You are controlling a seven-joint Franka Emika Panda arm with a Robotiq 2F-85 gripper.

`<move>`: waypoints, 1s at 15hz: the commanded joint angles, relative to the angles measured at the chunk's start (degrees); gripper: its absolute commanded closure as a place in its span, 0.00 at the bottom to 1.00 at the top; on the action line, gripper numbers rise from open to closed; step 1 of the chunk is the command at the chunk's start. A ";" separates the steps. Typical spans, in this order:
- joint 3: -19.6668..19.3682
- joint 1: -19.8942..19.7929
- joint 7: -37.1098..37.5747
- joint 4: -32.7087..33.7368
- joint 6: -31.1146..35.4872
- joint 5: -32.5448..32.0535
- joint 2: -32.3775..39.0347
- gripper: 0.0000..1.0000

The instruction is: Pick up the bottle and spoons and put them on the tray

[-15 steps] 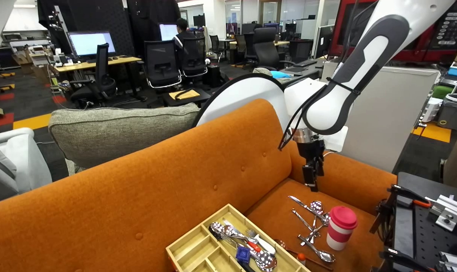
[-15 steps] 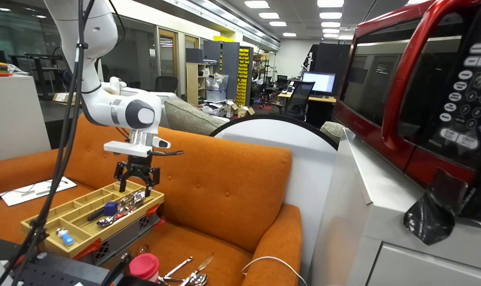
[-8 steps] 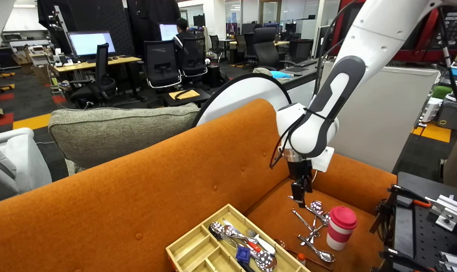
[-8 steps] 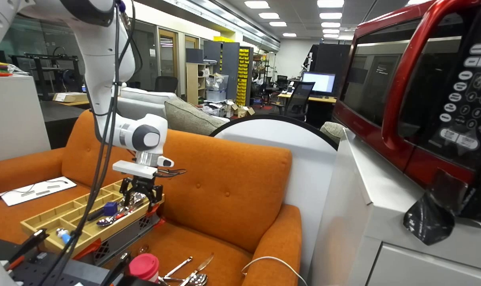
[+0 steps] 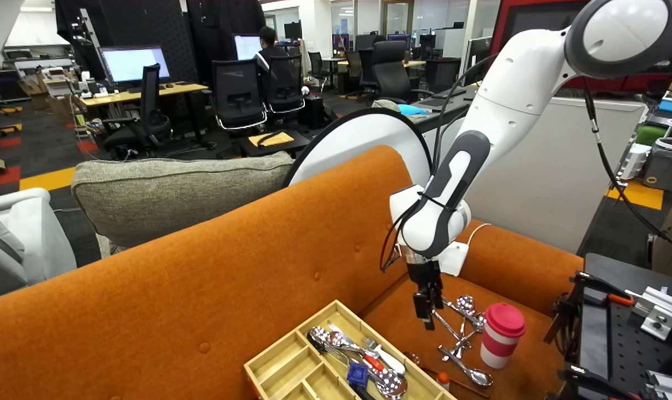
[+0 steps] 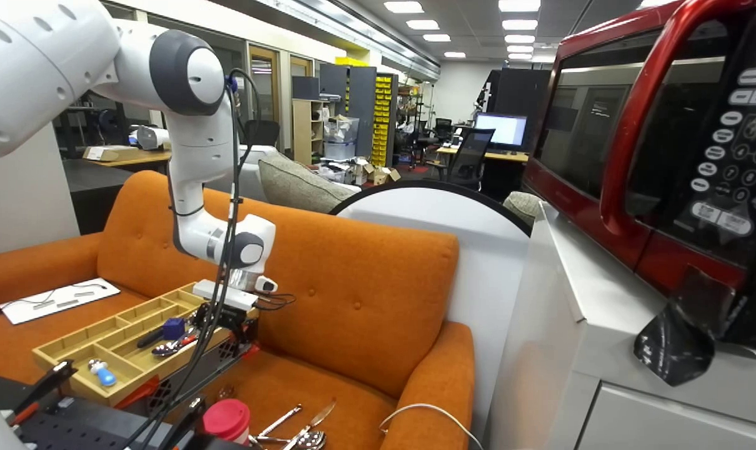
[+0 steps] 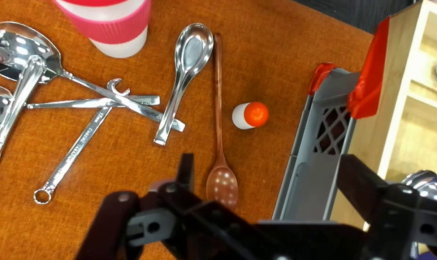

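The bottle, white with a pink-red lid and band and shaped like a lidded cup, stands on the orange seat. It also shows in the wrist view. Silver spoons lie by it, some crossed with other metal pieces; they also show in an exterior view. The pale wooden divided tray holds cutlery and a blue cube. My gripper is open with nothing between its fingers. In the wrist view one finger is left of a brown wooden spoon, the other over the tray's side.
A grey crate is under the tray. A small white container with an orange cap and a wrench lie on the seat. The sofa back rises behind. A black perforated table with clamps stands beside the seat.
My open gripper has come down. It has moved left in one exterior view and slightly right in another. The bottle, spoons and tray have not moved.
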 commanded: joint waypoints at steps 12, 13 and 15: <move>0.33 -0.39 0.06 13.31 1.16 -0.26 14.15 0.00; -0.02 0.08 0.44 16.22 0.68 -0.62 16.82 0.00; 0.00 0.59 0.35 21.88 -1.35 -1.26 21.67 0.00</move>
